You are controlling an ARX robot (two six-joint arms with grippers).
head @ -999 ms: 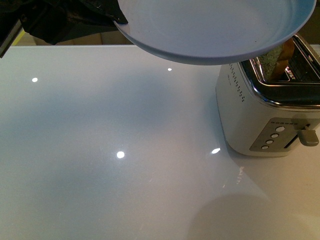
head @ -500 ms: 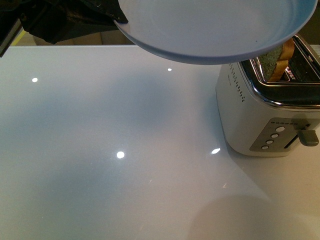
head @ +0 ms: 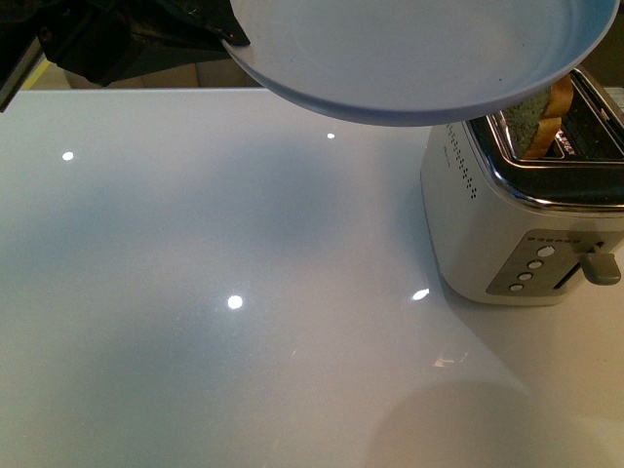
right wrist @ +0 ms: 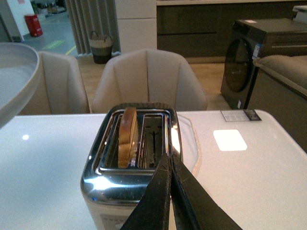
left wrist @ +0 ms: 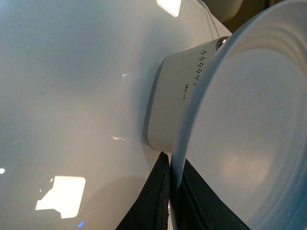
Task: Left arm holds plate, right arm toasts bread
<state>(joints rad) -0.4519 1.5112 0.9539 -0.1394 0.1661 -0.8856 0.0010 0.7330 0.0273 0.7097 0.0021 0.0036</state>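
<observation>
The pale blue plate [head: 409, 49] hangs tilted in the air above the table, its lower edge over the white toaster [head: 487, 224]. My left gripper [head: 230, 39] is shut on the plate's rim; in the left wrist view the left gripper [left wrist: 172, 162] pinches the plate [left wrist: 249, 120] between both black fingers. The bread [head: 544, 112] stands upright in one toaster slot, its top sticking out. In the right wrist view the bread [right wrist: 127, 136] fills the slot farther from my right gripper [right wrist: 170, 158]. That gripper is shut with nothing in it, just above the toaster [right wrist: 120, 184].
The toaster's lever [head: 602, 265] and round buttons [head: 534, 265] face the front. The glossy white table [head: 234, 292] spreads left of the toaster. Beige chairs [right wrist: 148, 79] stand behind the table's far edge. A small card [right wrist: 238, 115] lies on the table beyond the toaster.
The bread shows slightly more above the toaster slot than a second ago. The plate and left gripper have hardly moved.
</observation>
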